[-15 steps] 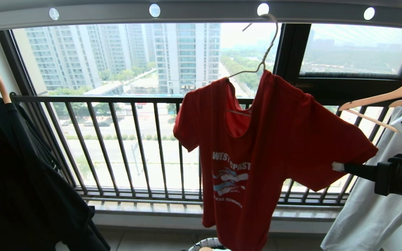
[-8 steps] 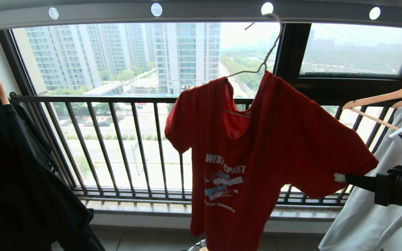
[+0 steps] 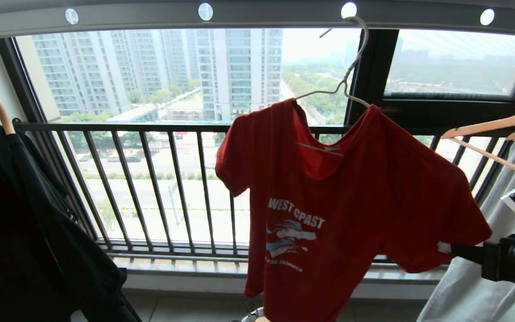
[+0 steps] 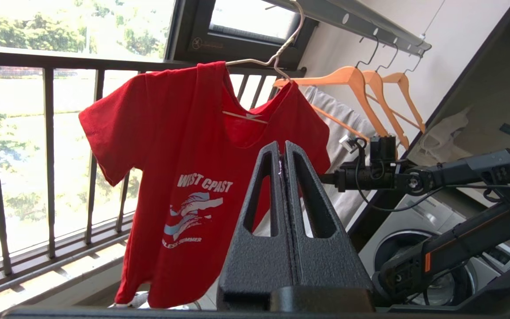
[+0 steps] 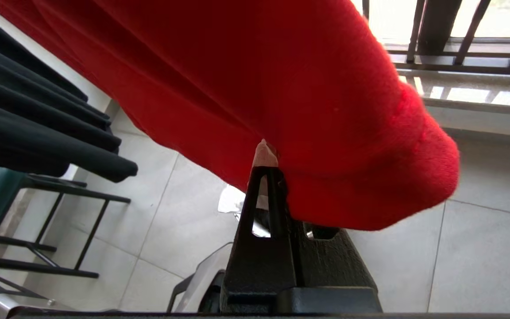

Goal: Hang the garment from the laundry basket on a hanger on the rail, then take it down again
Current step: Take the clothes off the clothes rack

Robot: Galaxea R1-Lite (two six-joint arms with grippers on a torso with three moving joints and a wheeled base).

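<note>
The red garment (image 3: 329,201) hangs on the cream wire hanger (image 3: 351,67), whose hook sits in a hole of the grey rail (image 3: 262,15). Its right shoulder has slid down the wire, and the bare hanger arm shows above it. My right gripper (image 3: 443,247) comes in level from the right and is shut on the hem of the shirt's right sleeve (image 5: 348,186), pulling it outward. In its wrist view the right gripper (image 5: 266,161) pinches the red cloth. My left gripper (image 4: 283,146) stands shut and empty, apart from the garment (image 4: 184,146). A sliver of the laundry basket (image 3: 249,315) peeks out below the shirt.
A black garment (image 3: 25,223) hangs at the left. Wooden hangers (image 3: 499,125) with a pale garment (image 3: 485,286) hang at the right, close to my right arm. The dark barred window railing (image 3: 150,127) stands behind. A washing machine (image 4: 436,248) is by the right wall.
My right gripper has sunk and drawn the sleeve down and to the right. The shirt's right shoulder slid down the hanger, baring its wire. The left arm kept still.
</note>
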